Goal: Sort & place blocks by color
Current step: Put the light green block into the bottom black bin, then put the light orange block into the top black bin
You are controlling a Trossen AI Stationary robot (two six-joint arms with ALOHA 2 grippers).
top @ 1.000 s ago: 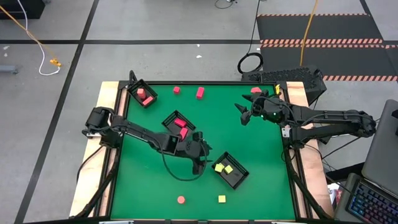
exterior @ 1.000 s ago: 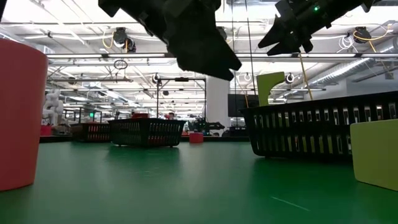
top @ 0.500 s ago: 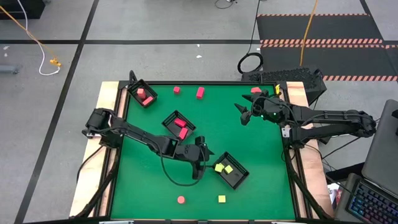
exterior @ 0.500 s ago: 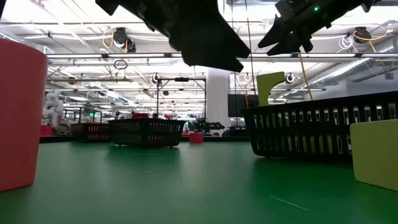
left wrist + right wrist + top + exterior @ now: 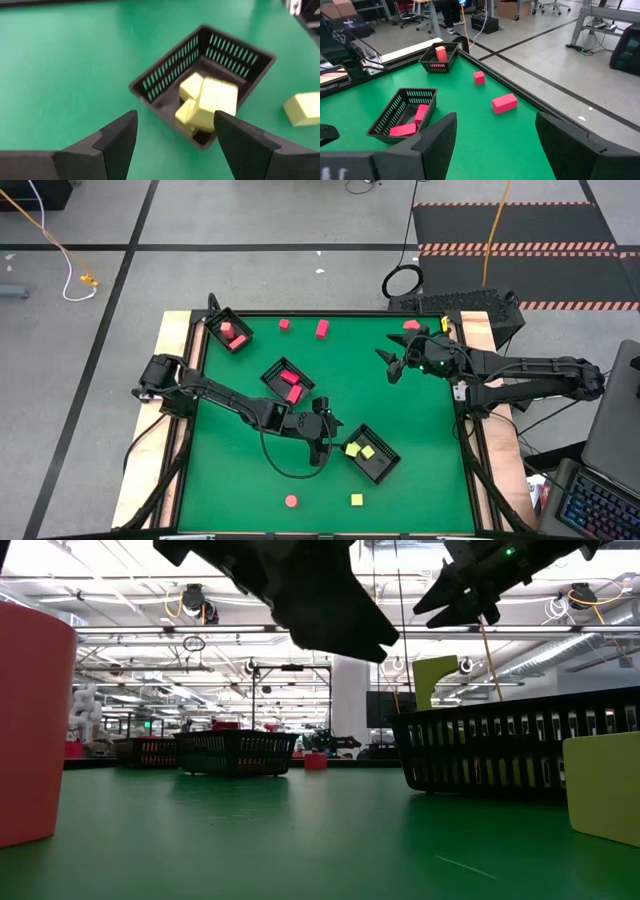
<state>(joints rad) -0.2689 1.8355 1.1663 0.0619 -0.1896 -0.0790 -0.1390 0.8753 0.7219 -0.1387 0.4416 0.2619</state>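
Note:
My left gripper is open and empty, just left of a black tray that holds yellow blocks; its fingers stand apart above the green table, near the tray's corner. My right gripper is open and empty, held high over the table's far right part. Two black trays hold red blocks. Loose red blocks lie near the far edge. A round red block and a yellow cube lie near the near edge.
The right wrist view shows the two red-block trays and two loose red blocks. A small red block lies by the right arm near the far right corner. A raised black rim borders the table.
My left gripper has shifted a little toward the table's near edge, toward the tray with the yellow blocks, staying open. My right gripper has kept still.

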